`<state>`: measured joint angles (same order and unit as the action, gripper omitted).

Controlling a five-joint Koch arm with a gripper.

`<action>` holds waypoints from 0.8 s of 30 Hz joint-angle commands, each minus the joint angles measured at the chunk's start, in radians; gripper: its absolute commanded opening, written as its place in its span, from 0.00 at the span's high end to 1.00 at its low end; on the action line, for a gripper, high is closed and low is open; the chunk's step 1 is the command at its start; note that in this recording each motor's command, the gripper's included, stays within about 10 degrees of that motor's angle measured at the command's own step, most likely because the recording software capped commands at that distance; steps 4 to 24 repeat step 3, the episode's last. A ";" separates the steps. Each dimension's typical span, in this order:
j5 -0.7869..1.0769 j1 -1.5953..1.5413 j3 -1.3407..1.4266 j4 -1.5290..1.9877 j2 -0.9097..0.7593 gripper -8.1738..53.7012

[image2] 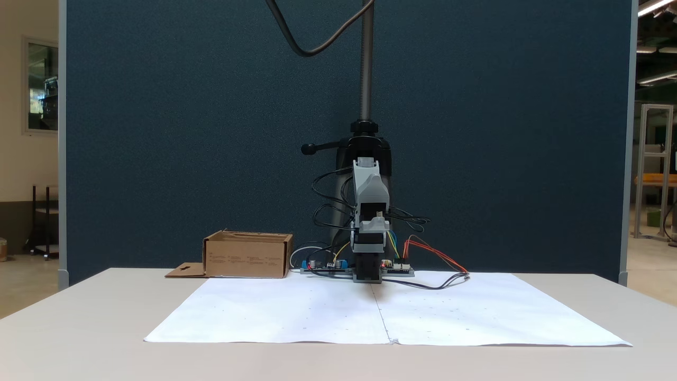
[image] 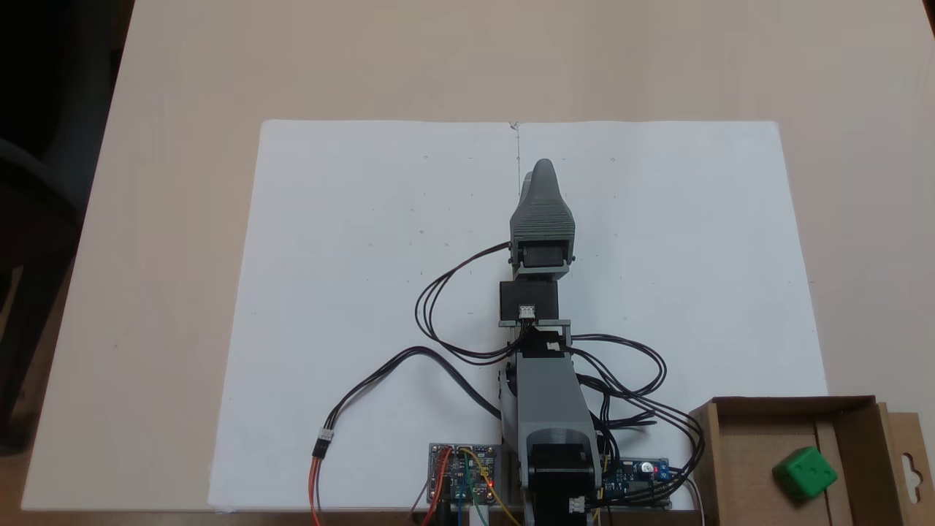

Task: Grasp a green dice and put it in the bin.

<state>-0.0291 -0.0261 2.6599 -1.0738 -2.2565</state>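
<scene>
Green dice sits in the bin, arm parked over the paper.

The green dice (image: pixel 805 473) lies inside the bin (image: pixel 760 431) at the table's (image: pixel 168 219) corner beside the arm's base (bottom right in the top-down fixed view). The gripper (image: pixel 539 175) points along the white paper's (image: pixel 365 292) centre seam, holding nothing; whether its jaws are parted, I cannot tell.

You're in a lab or maker-type workspace: beige table (image2: pixel 79 328) backed by a dark blue partition panel (image2: pixel 185 132), white paper sheets (image2: pixel 296 317) taped down as a work mat. Bare circuit boards (image: pixel 464 471) with loose jumper wires sit at 6 o'clock in the top-down fixed view. Aluminium framing (image2: pixel 656 169) and ceiling strip lights (image2: pixel 653 6) show past the partition at 3 o'clock.
</scene>
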 commanded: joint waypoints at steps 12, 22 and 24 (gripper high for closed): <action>0.067 -0.015 0.175 -0.175 -0.114 0.14; 0.067 -0.015 0.175 -0.175 -0.114 0.14; 0.067 -0.015 0.175 -0.175 -0.114 0.14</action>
